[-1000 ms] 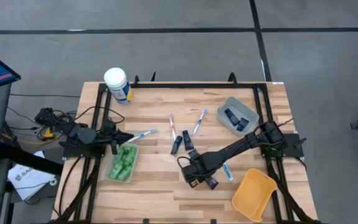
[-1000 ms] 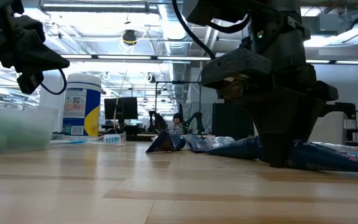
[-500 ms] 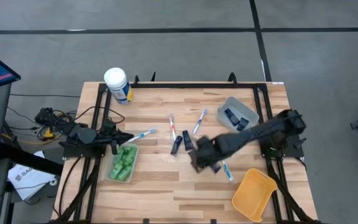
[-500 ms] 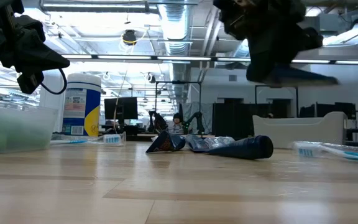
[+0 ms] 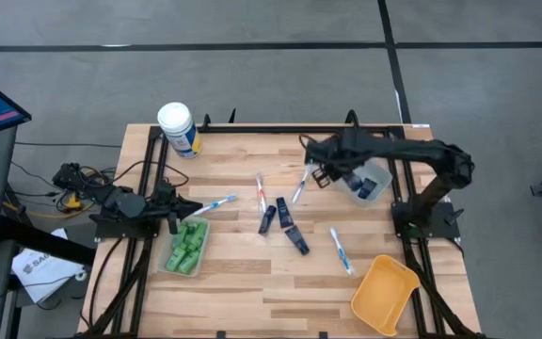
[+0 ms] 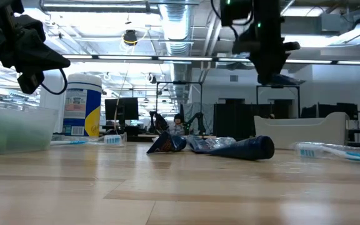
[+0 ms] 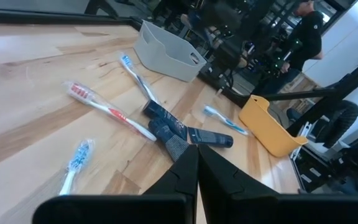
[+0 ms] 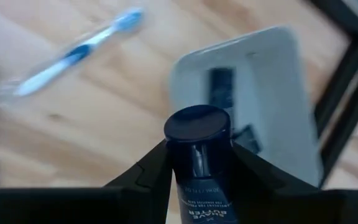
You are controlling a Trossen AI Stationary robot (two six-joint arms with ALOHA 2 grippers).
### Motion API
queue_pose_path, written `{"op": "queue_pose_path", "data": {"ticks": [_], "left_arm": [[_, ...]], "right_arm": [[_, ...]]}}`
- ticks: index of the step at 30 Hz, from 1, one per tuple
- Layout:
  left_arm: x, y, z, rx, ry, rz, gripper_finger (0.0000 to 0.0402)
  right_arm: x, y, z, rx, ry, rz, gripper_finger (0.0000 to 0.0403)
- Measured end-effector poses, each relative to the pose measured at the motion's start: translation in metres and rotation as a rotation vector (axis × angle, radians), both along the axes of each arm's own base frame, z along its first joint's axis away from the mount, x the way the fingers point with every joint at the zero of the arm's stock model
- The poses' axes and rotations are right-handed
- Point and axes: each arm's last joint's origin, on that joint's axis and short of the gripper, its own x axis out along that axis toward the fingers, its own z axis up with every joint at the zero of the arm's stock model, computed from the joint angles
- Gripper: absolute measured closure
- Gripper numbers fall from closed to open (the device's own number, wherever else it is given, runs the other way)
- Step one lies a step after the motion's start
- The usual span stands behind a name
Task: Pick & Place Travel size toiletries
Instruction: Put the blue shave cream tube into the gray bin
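Observation:
My right gripper (image 5: 320, 166) hangs over the far right of the table, beside the grey bin (image 5: 363, 175), shut on a dark navy tube (image 8: 199, 163). The bin holds more dark tubes. Three navy tubes (image 5: 282, 222) lie on the wood at mid-table, with toothbrushes (image 5: 301, 185) around them. Green bottles fill a clear tray (image 5: 185, 247) at the left. My left gripper (image 5: 173, 208) waits shut at the table's left edge. My right gripper pinches the navy tube between its two fingers, on the tube's body just behind the round cap (image 8: 197, 124). The fingers slant steeply down and the cap end sticks out past the fingertips (image 8: 149, 167). The tube (image 6: 287, 80) is lifted clear of the table.
A white-lidded canister (image 5: 178, 128) stands at the far left corner. A yellow bin (image 5: 384, 293) sits at the near right corner, a toothbrush (image 5: 341, 250) lying beside it. Bare wood lies along the near edge.
My right gripper has lifted a navy tube off the wood near the table's front middle, risen well clear, and swung toward the far right, ending beside the grey bin. It has tipped to point more steeply down. The other tubes and toothbrushes lie where they were.

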Motion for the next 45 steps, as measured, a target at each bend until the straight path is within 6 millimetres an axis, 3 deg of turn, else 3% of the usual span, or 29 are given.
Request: {"op": "queue_pose_path", "data": {"ticks": [6, 11, 21, 33, 38, 45], "left_arm": [[0.000, 0.000, 0.000, 0.035, 0.008, -0.007, 0.0400], [0.000, 0.000, 0.000, 0.036, 0.008, -0.007, 0.0400], [0.000, 0.000, 0.000, 0.034, 0.007, -0.006, 0.0400], [0.000, 0.000, 0.001, 0.006, -0.006, 0.002, 0.0400], [0.000, 0.000, 0.001, 0.006, -0.006, 0.003, 0.0400], [0.000, 0.000, 0.001, 0.005, -0.010, 0.007, 0.0400]], "right_arm": [[-0.013, -0.045, -0.007, -0.004, 0.075, -0.009, 0.0278], [-0.027, -0.064, -0.019, 0.026, 0.137, -0.058, 0.0281], [-0.046, -0.059, -0.067, 0.108, 0.264, -0.030, 0.0278], [-0.055, -0.058, -0.093, 0.123, 0.287, 0.022, 0.0252], [-0.054, -0.060, -0.089, 0.127, 0.283, 0.048, 0.0242], [-0.035, -0.050, -0.039, 0.044, 0.070, 0.069, 0.0184]]}}
